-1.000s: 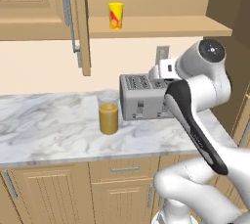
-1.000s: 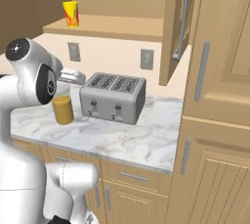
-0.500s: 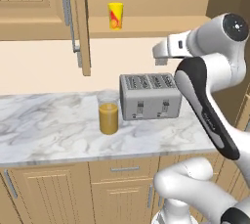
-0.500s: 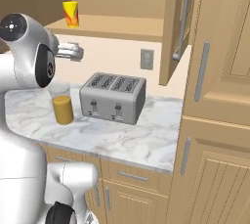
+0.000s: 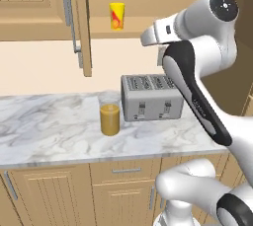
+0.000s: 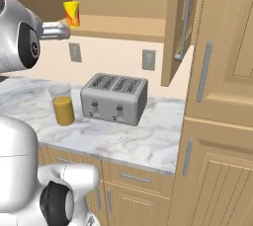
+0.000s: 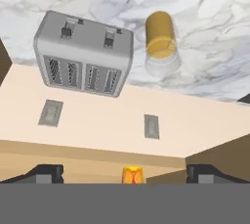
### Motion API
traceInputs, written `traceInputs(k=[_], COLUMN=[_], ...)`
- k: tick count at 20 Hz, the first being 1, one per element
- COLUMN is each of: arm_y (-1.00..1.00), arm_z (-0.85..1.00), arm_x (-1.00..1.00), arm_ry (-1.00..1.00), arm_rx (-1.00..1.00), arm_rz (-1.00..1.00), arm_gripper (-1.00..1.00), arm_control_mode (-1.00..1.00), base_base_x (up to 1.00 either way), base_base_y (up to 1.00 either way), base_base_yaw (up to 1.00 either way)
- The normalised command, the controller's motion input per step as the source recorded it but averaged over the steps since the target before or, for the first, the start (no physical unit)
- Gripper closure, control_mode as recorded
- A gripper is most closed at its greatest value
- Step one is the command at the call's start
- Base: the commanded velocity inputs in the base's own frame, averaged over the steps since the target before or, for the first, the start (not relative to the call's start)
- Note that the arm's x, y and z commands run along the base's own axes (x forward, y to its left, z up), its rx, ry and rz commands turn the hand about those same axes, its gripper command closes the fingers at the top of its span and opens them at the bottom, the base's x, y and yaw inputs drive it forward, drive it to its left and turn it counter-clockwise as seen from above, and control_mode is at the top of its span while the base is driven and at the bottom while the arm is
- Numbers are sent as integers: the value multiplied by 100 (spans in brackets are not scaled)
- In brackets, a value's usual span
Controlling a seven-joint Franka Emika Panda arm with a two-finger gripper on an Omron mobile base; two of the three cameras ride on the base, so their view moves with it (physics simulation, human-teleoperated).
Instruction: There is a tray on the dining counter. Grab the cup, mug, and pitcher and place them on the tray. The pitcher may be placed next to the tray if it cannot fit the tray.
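**K:** Right, arm has swung up from toaster level over the last second. gripper [image 7: 124, 173] is now raised to shelf height, fingertips [image 7: 45, 173] spread wide, nothing between them.

**M:** Target?

**K:** Looks like the cup [image 5: 117, 16] — tall yellow tumbler with the watermelon print, upright on the wooden shelf [image 5: 148, 26] under the upper cabinets. In the hand view it sits centred between the fingertips, low in frame. My read: lining up for the first grasp, nothing collected yet.

**M:** Near to far, what's around?

**K:** Nearest, the marble worktop [image 5: 49, 131] over drawered cabinets. On it the pitcher [image 5: 109, 119], clear glass, orange juice in the lower half, standing just beside the left end of the four-slot toaster [image 5: 152, 96]. Apart, not touching. Behind those, the beige wall with two outlet plates [image 6: 148, 59]. Then the shelf and the cup above.

**M:** Obstructions?

**K:** An open cabinet door [image 5: 79, 22] hangs down left of the cup, with a long bar handle. Near but clear of it. Probably fine if the approach stays straight in; a sideways drift left could clip the door edge. Shelf is bare around the cup otherwise.

**M:** Mug, tray?

**K:** Can't place either from these views.
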Motion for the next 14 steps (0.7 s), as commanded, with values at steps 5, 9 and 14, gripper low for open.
traceInputs(k=[5,9,14], arm_y=[-1,2,18], arm_z=[4,0,0], arm_x=[39,28,67], arm_ry=[-2,0,0], arm_rx=[0,0,0], arm_rz=[5,0,0], arm_gripper=[-100,-100,-100], arm_control_mode=[-100,-100,-100], base_base_x=[0,0,0], base_base_y=[0,0,0], base_base_yaw=[0,0,0])
